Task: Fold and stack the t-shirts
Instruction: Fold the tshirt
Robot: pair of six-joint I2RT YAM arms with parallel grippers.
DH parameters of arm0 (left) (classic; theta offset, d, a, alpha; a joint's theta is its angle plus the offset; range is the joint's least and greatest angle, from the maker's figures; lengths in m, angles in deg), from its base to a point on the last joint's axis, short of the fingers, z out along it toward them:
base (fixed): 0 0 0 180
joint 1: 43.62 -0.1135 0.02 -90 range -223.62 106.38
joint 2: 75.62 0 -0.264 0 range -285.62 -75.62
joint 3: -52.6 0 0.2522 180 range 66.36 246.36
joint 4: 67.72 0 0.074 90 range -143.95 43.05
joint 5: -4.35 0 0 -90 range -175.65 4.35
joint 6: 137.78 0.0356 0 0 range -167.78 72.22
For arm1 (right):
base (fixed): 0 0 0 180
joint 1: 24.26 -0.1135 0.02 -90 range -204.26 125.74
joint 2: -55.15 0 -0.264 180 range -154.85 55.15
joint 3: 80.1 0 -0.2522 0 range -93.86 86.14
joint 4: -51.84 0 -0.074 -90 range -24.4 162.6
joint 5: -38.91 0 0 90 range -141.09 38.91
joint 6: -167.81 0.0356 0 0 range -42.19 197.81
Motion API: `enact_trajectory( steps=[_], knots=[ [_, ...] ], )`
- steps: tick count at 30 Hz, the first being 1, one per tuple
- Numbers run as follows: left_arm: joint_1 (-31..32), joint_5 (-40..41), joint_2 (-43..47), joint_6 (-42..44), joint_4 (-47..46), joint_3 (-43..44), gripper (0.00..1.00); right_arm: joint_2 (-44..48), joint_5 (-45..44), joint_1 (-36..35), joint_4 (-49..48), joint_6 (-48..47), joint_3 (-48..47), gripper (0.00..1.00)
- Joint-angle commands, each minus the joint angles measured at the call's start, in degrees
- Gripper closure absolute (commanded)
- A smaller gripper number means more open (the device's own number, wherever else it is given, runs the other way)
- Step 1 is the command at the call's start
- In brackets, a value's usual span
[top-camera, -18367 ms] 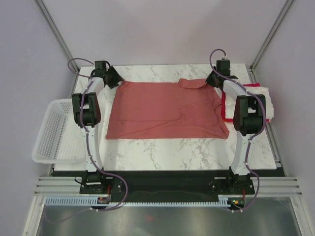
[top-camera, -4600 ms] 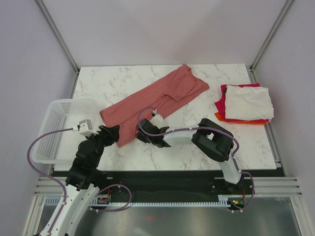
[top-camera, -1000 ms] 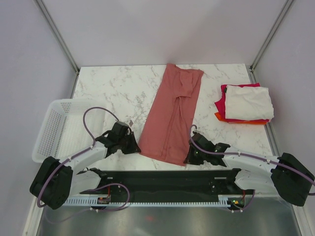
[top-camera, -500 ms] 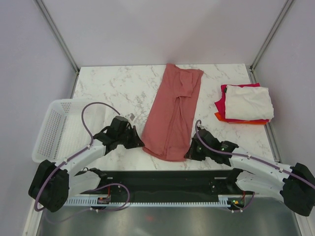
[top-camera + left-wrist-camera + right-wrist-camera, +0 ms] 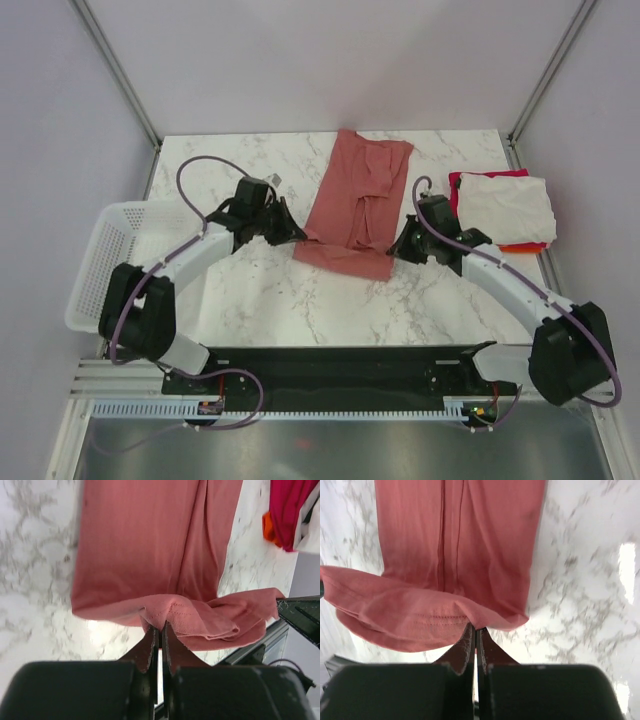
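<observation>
You see the salmon-red t-shirt as soft matt cloth with a stitched hem. The counter is smooth, glossy and marble-patterned. The basket is white plastic mesh. The stacked t-shirts are matt cloth.

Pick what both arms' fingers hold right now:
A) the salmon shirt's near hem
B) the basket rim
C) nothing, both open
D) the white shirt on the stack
A: in the wrist views the left fingers and right fingers are each pinched shut on the near hem of the shirt, which is doubled back over the rest of the cloth.
</observation>
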Motion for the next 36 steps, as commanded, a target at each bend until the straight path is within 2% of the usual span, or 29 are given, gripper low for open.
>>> enact_trajectory(
  steps=[1,5,12,21,26,27,28,29,31,32,36],
  knots=[
    [-1.29,-0.69,-6.57,-0.32,-1.86,9.67,0.98,-7.02,2.43,5.44,-1.26,-5.02,-7.29,1.0],
    [-1.91,-2.18,-17.8,-1.29,-2.56,19.0,0.98,-14.59,4.45,10.02,-3.01,-6.08,-12.66,1.0],
    [-2.96,-1.12,-30.12,-2.34,-3.27,32.8,0.98,-25.93,9.46,14.86,-4.95,-5.56,-20.83,1.0],
    [-5.77,-6.04,-35.94,-4.54,-5.29,39.4,0.98,-32.35,11.66,17.67,-5.22,-5.82,-27.78,1.0],
    [-6.21,-9.12,-42.15,-5.77,-5.47,45.38,0.97,-37.96,12.19,19.08,-5.39,-5.29,-32.26,0.98],
    [-6.39,-11.04,-43.57,-6.03,-5.46,48.26,0.91,-39.11,12.63,19.52,-5.48,-5.29,-34.19,0.89],
    [-6.91,-12.01,-45.33,-6.91,-5.2,49.68,0.79,-40.08,12.63,19.52,-6.0,-5.29,-34.82,0.55],
    [-7.27,-12.98,-47.35,-7.09,-4.85,51.7,0.49,-40.79,12.28,19.61,-6.53,-5.73,-35.08,0.39],
    [-7.71,-14.31,-47.11,-6.13,-4.67,51.63,0.22,-40.01,11.93,19.52,-8.46,-6.26,-33.25,0.17],
    [-7.71,-13.53,-45.97,-4.3,-4.67,50.5,0.03,-37.65,11.32,19.61,-9.34,-6.69,-31.94,0.15],
    [-7.45,-6.15,-33.08,0.11,-6.25,37.78,0.0,-29.82,9.64,19.44,-11.63,-8.8,-20.54,0.17]
  ],
)
